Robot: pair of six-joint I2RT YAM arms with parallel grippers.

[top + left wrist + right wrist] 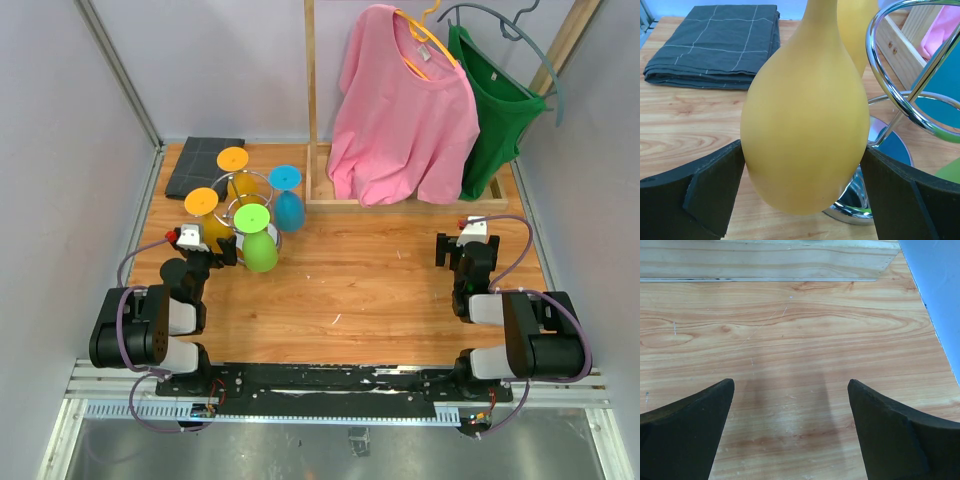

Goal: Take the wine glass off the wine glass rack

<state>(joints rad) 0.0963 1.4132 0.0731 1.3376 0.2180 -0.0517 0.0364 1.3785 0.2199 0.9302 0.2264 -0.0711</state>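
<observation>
The chrome wine glass rack stands at the table's back left, with several coloured glasses hanging upside down on its wire arms: two yellow, a green one and a blue one. My left gripper is open around the bowl of the nearest yellow wine glass. In the left wrist view that yellow bowl fills the gap between both fingers, and the rack's chrome loop and domed base sit just behind it. My right gripper is open and empty over bare wood.
A folded dark grey cloth lies at the back left corner, also in the left wrist view. A tall wooden clothes rack with a pink shirt and a green shirt stands at the back right. Walls close both sides.
</observation>
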